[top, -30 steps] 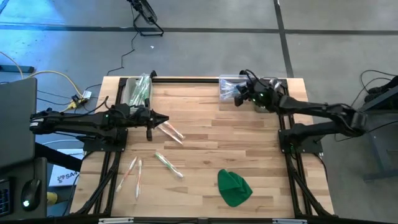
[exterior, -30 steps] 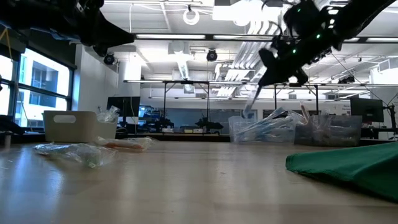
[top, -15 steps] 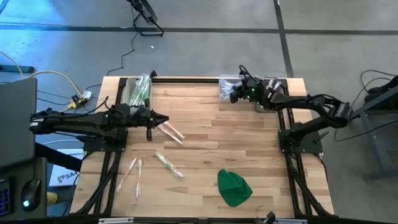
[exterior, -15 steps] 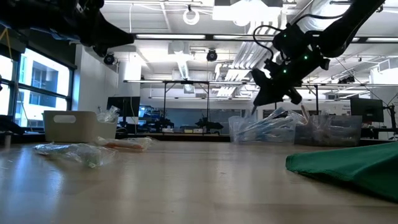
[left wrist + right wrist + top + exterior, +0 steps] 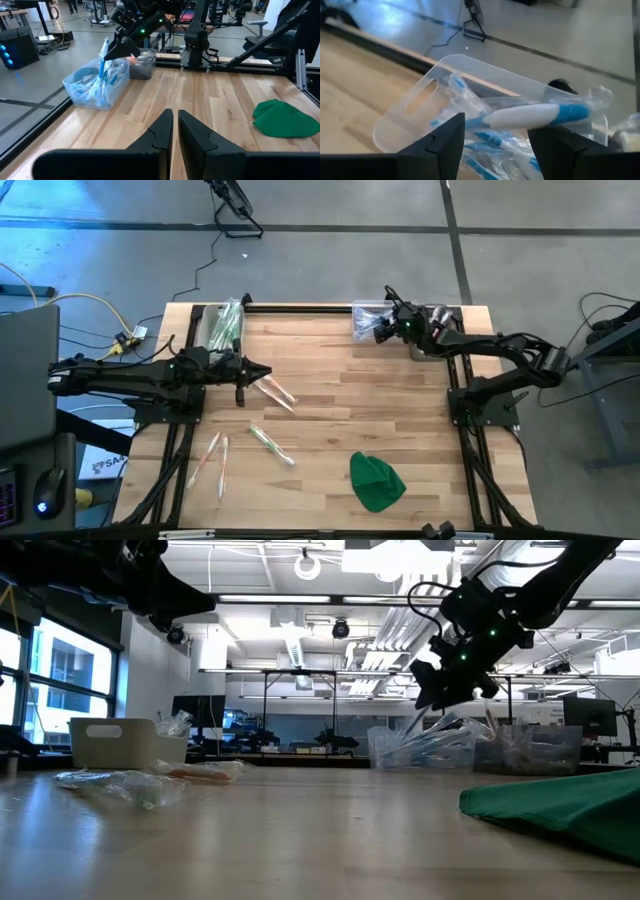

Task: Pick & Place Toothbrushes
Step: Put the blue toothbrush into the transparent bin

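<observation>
My right gripper (image 5: 496,122) hangs open over the clear bin (image 5: 366,320) at the table's far right, which holds blue toothbrushes. A wrapped blue-and-white toothbrush (image 5: 530,116) lies across the gap between its fingers. In the left wrist view that toothbrush (image 5: 103,55) stands steeply, its lower end among the others in the bin. More toothbrushes (image 5: 272,391) (image 5: 271,444) (image 5: 212,460) lie flat on the table's left half. My left gripper (image 5: 262,371) hovers shut and level above them. My right gripper's open fingers stand on either side of the wrapped toothbrush's handle (image 5: 510,119), slanting down from the table's right. Whether a finger touches it, I cannot tell. The toothbrush's lower end is in the bin.
A second bin (image 5: 222,325) with green toothbrushes stands at the far left. A darker bin (image 5: 440,316) sits beside the clear one. A green cloth lump (image 5: 376,480) lies near the front right. The wooden middle of the table (image 5: 360,400) is bare.
My right gripper has sunk toward the clear bin and tipped further down, carrying the toothbrush, then opened its fingers. The toothbrush's lower end now sits among those in the bin.
</observation>
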`<action>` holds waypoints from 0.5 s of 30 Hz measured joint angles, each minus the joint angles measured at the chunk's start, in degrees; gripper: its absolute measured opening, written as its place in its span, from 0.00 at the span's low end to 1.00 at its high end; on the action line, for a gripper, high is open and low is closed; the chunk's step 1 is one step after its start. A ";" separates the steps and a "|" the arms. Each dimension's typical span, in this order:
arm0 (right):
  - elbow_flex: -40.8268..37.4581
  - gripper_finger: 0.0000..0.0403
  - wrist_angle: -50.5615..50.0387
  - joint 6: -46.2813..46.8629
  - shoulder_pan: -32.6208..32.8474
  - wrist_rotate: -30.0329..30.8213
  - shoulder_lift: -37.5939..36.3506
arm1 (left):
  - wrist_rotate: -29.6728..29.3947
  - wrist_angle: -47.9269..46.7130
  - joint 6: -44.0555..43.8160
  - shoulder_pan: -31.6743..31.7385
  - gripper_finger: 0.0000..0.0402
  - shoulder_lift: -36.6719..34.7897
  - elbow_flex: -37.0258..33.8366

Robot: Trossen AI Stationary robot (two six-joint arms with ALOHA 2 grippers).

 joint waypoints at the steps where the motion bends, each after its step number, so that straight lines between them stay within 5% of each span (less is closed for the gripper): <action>1: 0.00 0.51 -0.14 -1.75 0.13 -0.26 -0.09 | -0.02 0.00 0.00 0.00 0.05 0.00 0.00; 5: 0.00 0.51 -1.09 -7.08 1.29 0.90 -0.09 | -0.02 0.00 0.00 0.00 0.05 0.00 0.00; 15: 2.00 0.44 -1.08 -9.73 2.72 19.02 -0.09 | -0.04 0.00 0.00 0.00 0.05 0.00 0.00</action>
